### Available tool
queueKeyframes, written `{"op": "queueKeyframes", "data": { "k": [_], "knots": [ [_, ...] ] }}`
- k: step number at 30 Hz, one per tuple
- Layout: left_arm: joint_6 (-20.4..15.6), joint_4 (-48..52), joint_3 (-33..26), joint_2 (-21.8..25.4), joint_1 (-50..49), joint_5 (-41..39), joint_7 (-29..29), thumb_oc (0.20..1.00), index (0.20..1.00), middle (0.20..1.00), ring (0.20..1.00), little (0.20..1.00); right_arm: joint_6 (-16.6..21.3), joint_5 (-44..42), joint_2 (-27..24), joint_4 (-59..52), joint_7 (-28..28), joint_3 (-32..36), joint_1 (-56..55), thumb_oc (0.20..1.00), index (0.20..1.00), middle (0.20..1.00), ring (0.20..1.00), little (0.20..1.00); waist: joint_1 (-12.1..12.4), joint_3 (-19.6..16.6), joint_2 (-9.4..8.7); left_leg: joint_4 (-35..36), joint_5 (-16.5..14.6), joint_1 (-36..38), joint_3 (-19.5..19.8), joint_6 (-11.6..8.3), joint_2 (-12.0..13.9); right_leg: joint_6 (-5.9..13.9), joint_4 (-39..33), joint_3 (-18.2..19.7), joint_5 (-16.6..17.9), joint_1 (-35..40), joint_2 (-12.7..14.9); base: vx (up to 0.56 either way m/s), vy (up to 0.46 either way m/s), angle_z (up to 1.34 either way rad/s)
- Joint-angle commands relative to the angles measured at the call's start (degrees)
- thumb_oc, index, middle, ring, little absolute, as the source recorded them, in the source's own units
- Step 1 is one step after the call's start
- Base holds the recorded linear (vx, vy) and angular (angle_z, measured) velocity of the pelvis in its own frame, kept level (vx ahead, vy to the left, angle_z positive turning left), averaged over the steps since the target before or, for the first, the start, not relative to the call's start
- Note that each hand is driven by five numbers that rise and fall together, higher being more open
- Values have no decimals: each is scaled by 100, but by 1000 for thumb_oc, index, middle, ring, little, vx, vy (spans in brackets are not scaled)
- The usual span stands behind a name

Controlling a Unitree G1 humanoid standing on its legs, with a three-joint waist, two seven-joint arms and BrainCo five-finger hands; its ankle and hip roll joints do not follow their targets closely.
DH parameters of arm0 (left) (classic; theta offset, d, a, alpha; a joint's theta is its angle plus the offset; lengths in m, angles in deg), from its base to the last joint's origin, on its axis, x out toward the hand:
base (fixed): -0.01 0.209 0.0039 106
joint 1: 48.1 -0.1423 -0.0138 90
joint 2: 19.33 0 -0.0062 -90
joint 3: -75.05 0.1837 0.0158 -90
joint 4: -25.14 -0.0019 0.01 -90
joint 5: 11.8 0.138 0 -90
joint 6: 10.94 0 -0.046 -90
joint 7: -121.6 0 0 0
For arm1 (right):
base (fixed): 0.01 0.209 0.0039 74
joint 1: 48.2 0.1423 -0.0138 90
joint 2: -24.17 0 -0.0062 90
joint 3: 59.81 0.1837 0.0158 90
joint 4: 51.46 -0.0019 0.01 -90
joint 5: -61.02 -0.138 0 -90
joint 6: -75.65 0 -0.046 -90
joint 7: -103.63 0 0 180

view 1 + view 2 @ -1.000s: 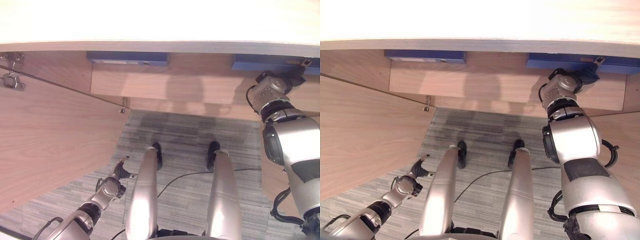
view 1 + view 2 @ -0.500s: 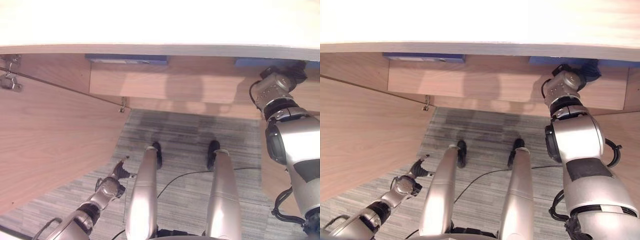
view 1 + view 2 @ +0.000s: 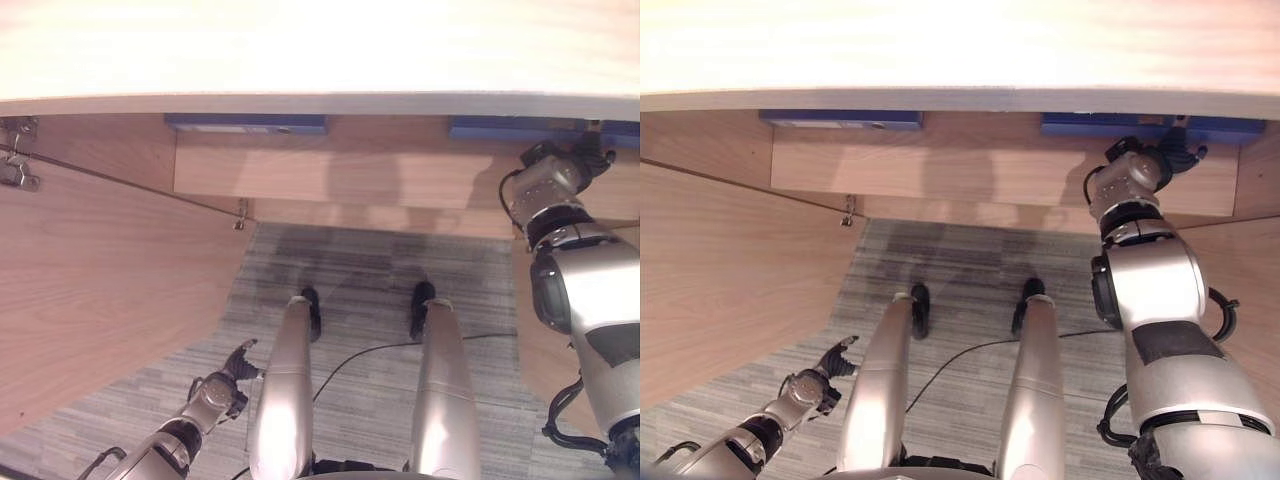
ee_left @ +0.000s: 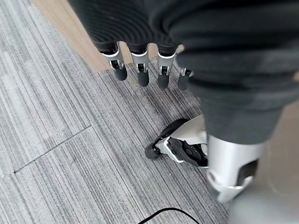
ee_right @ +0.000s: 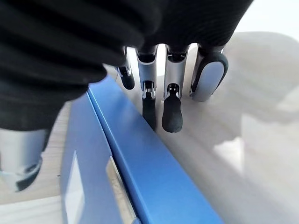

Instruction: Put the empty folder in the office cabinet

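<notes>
Folder (image 3: pixel 540 128), blue and flat, lies on the shelf (image 3: pixel 350 175) inside the cabinet, at the robot's right, its long edge running along the shelf's front from side to side. Most of it is hidden under the cabinet top (image 3: pixel 320 50), so just a narrow blue strip shows in the head views. A second blue folder (image 3: pixel 245 123) lies the same way farther left on the same shelf, well apart from the first.

Up at the right end of the first folder is the right hand (image 3: pixel 585 155). In its own wrist view the right hand (image 5: pixel 170 100) shows the fingers (image 5: pixel 172 114) hanging fairly straight and loosely apart just past the folder's (image 5: pixel 140 158) blue edge, over the pale wood of the shelf. One finger looks to be touching that edge; the rest are clear of it. The thumb (image 5: pixel 23 172) is on the folder's other side, in front of its flat face, which carries a pale label and a metal strip. Nothing is pinched.

Down low, the left hand (image 3: pixel 225 375) hangs beside the open cabinet door (image 3: pixel 100 290), above the grey carpet (image 3: pixel 360 280). Its fingers (image 4: pixel 140 74) are relaxed and straight, holding nothing.
</notes>
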State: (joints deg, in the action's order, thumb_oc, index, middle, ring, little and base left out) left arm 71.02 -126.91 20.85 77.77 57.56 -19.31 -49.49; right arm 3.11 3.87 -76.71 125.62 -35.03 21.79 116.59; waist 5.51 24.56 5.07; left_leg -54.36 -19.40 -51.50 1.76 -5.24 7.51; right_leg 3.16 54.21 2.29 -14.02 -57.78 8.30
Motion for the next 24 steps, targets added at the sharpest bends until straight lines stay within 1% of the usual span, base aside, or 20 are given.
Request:
{"op": "queueKeyframes", "data": {
  "k": [1, 6, 12, 17, 24],
  "knots": [
    [29, -153, -176, 84, 2, 80, 95, 1000, 1000, 1000, 1000, 1000, -350, -370, 829, 290, 152, 834, -734, 1000, 1000, 1000, 1000, 1000, 183, 287, 68, 557, 62, 47, 401, 179, -180, -104, 180, -362, -1183, 908, -89, 0, 0, 0],
    [28, 169, -223, 173, -54, -97, 43, 1000, 1000, 1000, 1000, 1000, -395, -357, 887, 244, 159, 874, -877, 1000, 1000, 1000, 1000, 1000, 189, 279, 95, 567, 73, 28, 408, 194, -180, -81, 165, -351, -1150, 891, -84, 0, 0, 0],
    [56, 584, -271, 363, -228, -215, -172, 1000, 1000, 1000, 1000, 1000, -445, -427, 895, 143, 53, 937, -1062, 1000, 1000, 1000, 1000, 1000, 203, 275, 124, 587, 81, 34, 417, 212, -193, -73, 137, -347, -1133, 897, -73, 0, 0, 0],
    [69, 624, -291, 387, -249, -228, -221, 1000, 1000, 1000, 1000, 1000, -454, -437, 908, 125, 9, 949, -1153, 1000, 1000, 1000, 1000, 1000, 207, 271, 129, 589, 93, 26, 429, 222, -200, -79, 146, -339, -1121, 886, -75, 0, 0, 0],
    [68, 611, -342, 445, -289, -189, -283, 1000, 1000, 1000, 1000, 1000, -475, -557, 881, 93, -195, 953, -1191, 1000, 1000, 1000, 1000, 1000, 235, 230, 129, 626, 97, 17, 448, 228, -211, -67, 99, -342, -1111, 900, -70, 0, 0, 0]
  ]
}}
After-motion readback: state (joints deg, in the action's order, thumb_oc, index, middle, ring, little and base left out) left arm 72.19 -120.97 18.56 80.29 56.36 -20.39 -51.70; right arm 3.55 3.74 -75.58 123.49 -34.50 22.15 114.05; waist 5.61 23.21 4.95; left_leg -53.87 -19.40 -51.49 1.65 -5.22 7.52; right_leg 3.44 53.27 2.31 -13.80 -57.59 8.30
